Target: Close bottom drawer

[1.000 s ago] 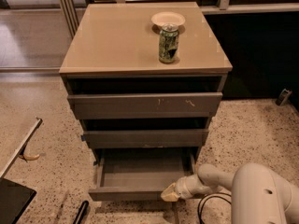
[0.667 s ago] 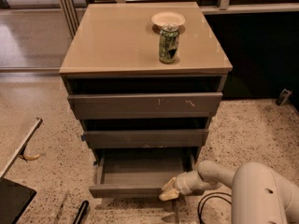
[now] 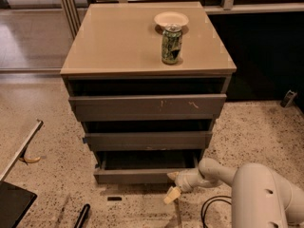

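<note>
Reaching in low from the lower right, the robot's pale cream gripper (image 3: 172, 185) sits at the right end of the bottom drawer (image 3: 135, 175), the lowest and narrowest dark grey-brown drawer of the cabinet, with a slim, plain front and no handle. The fingers (image 3: 172, 195) stand apart: one tip lies against or just beside the drawer's front edge, though contact cannot be told for certain, and the other angles down toward the floor. The bottom drawer stands partly out, its front forward of the one above, with a dark strip of its shallow inside showing.

Above it is the mid-sized middle drawer front (image 3: 147, 140), and over that the widest, tallest top drawer front (image 3: 147, 107), which bears pale scratch marks right of centre. Both show a dark gap above them.

On the cabinet's smooth beige tabletop (image 3: 114, 42) a green drink can (image 3: 171, 44) stands upright toward the front right. A small white round bowl (image 3: 171, 19) is just behind it.

The robot's rounded white arm (image 3: 266, 194) fills the lower right corner, with a black cable (image 3: 209, 212) looped on the speckled stone floor (image 3: 251, 127) beside it.
</note>
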